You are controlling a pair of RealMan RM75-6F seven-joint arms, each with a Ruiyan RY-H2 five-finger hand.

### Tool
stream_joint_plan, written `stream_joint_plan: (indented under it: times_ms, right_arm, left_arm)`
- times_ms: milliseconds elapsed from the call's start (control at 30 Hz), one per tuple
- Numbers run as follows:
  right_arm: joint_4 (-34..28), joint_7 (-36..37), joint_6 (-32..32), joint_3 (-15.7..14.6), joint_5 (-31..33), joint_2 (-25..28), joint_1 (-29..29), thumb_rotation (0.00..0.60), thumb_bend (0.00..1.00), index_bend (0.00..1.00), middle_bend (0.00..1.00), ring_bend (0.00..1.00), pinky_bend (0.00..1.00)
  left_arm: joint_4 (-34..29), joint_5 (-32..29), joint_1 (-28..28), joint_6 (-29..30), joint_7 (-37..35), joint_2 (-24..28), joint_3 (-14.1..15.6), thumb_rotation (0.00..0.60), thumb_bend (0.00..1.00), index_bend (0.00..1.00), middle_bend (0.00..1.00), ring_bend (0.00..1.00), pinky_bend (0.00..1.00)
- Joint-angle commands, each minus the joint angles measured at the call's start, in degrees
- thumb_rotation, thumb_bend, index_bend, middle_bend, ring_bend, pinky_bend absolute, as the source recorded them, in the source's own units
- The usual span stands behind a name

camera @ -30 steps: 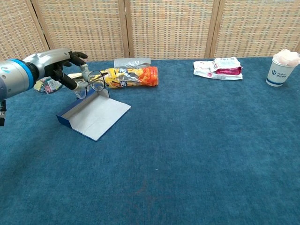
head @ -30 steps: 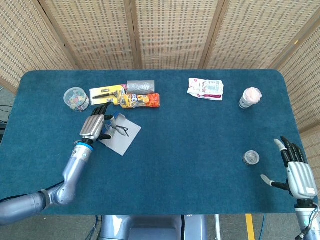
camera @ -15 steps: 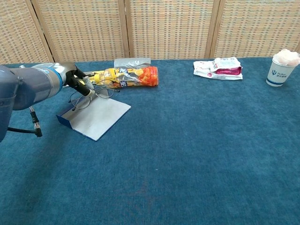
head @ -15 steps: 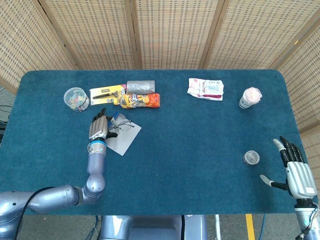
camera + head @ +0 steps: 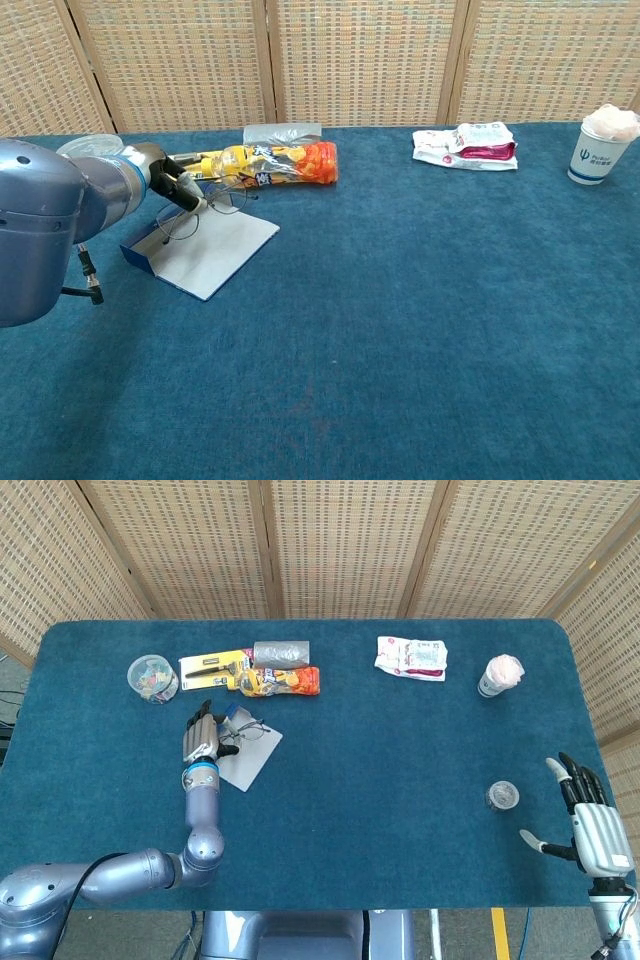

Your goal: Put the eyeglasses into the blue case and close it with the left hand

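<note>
The blue case (image 5: 243, 755) (image 5: 205, 247) lies open on the table, its grey lining facing up. My left hand (image 5: 201, 740) (image 5: 172, 182) hovers at the case's left edge and pinches the thin-framed eyeglasses (image 5: 243, 728) (image 5: 205, 207), which hang tilted just over the lining. In the chest view the left forearm fills the left side and hides most of the hand. My right hand (image 5: 592, 820) stays at the table's near right corner, fingers spread, holding nothing.
Behind the case lie an orange drink bottle (image 5: 280, 681) (image 5: 278, 164), a yellow tool pack (image 5: 214, 665) and a grey roll (image 5: 281, 653). A clear tub (image 5: 152, 677) stands far left. A white-pink pouch (image 5: 411, 657), a cup (image 5: 499, 675) and a small lidded jar (image 5: 502, 796) sit to the right.
The left hand has carried the eyeglasses lower and nearer, down over the open case, and its forearm has swung closer to the chest camera. The right hand has barely moved.
</note>
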Motion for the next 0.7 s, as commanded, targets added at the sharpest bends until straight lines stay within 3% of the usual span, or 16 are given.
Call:
stream_joint_plan:
  times_ms: [33, 400, 500, 567, 633, 700]
  right_arm:
    - [-0.01, 0.16, 0.02, 0.01, 0.04, 0.03, -0.02, 0.6, 0.0, 0.0, 0.0, 0.0, 0.0]
    - [0.06, 0.26, 0.01, -0.03, 0.0, 0.02, 0.03, 0.6, 0.0, 0.0, 0.0, 0.0, 0.0]
    - [0.07, 0.23, -0.03, -0.05, 0.0, 0.01, 0.05, 0.6, 0.0, 0.0, 0.0, 0.0, 0.0]
    - [0.04, 0.18, -0.06, -0.05, 0.02, 0.03, 0.07, 0.6, 0.0, 0.0, 0.0, 0.0, 0.0]
    - [0.0, 0.13, -0.07, -0.07, 0.03, 0.05, 0.07, 0.6, 0.0, 0.0, 0.0, 0.0, 0.0]
    - [-0.05, 0.08, -0.04, -0.07, 0.04, 0.06, 0.06, 0.6, 0.0, 0.0, 0.0, 0.0, 0.0]
  left_arm:
    - [0.85, -0.89, -0.23, 0.42, 1.06, -0.59, -0.23, 0.6, 0.63, 0.63, 0.0, 0.0, 0.0]
    - [1.66, -1.33, 0.49, 0.17, 3.29, -0.9, 0.35, 0.6, 0.62, 0.62, 0.0, 0.0, 0.0]
    - [1.03, 0.1, 0.99, 0.75, 3.03, -0.79, 0.93, 0.6, 0.62, 0.43, 0.0, 0.0, 0.0]
    - [0.48, 0.6, 1.5, 0.68, 3.29, -0.42, 1.47, 0.6, 0.62, 0.22, 0.0, 0.0, 0.0]
    - [0.33, 0.79, 1.7, 0.7, 3.44, -0.23, 1.55, 0.6, 0.61, 0.08, 0.0, 0.0, 0.0]
    - [0.16, 1.3, 1.97, 0.79, 3.54, -0.1, 1.82, 0.6, 0.61, 0.01, 0.0, 0.0, 0.0]
